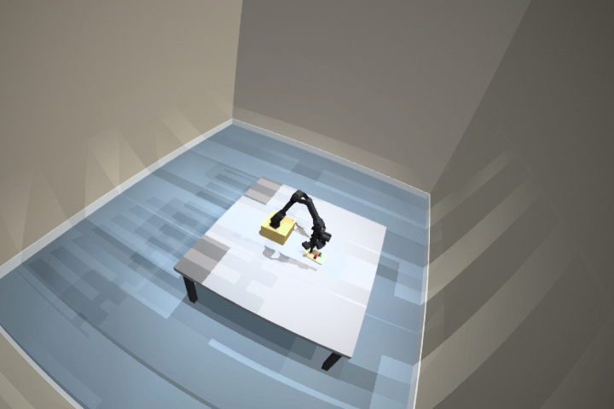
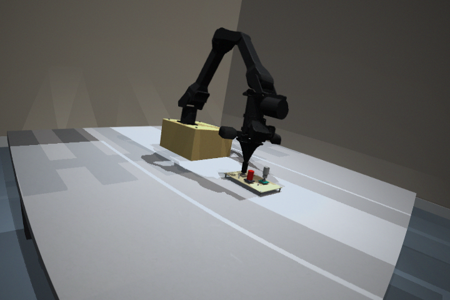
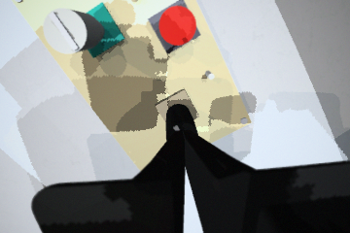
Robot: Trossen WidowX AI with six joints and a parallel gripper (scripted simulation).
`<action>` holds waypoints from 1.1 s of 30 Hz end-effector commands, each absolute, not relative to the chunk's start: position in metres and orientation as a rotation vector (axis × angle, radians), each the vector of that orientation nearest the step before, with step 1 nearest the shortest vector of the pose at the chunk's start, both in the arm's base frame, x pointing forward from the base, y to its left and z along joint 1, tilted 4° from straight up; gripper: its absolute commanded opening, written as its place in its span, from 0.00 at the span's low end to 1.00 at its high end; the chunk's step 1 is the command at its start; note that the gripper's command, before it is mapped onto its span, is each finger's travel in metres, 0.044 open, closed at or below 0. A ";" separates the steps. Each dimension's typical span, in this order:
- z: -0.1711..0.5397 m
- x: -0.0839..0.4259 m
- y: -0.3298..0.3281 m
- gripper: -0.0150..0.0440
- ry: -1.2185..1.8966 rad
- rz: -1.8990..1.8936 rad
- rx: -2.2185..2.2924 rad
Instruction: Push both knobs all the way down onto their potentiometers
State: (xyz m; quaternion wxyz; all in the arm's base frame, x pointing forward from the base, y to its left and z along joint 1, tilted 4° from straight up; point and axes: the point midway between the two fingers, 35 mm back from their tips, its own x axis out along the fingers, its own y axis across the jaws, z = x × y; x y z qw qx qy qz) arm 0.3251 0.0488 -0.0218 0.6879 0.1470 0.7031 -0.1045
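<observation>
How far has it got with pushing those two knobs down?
The red knob looks nearly down. The gray knob stands visibly above its green base, so it's left. The closed gripper is beside both, pressing neither.
</observation>
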 end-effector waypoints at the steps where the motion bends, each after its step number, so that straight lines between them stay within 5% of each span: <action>1: -0.030 0.327 0.050 0.25 1.574 -0.236 0.329; 33: -0.022 0.327 0.049 0.25 1.574 -0.236 0.329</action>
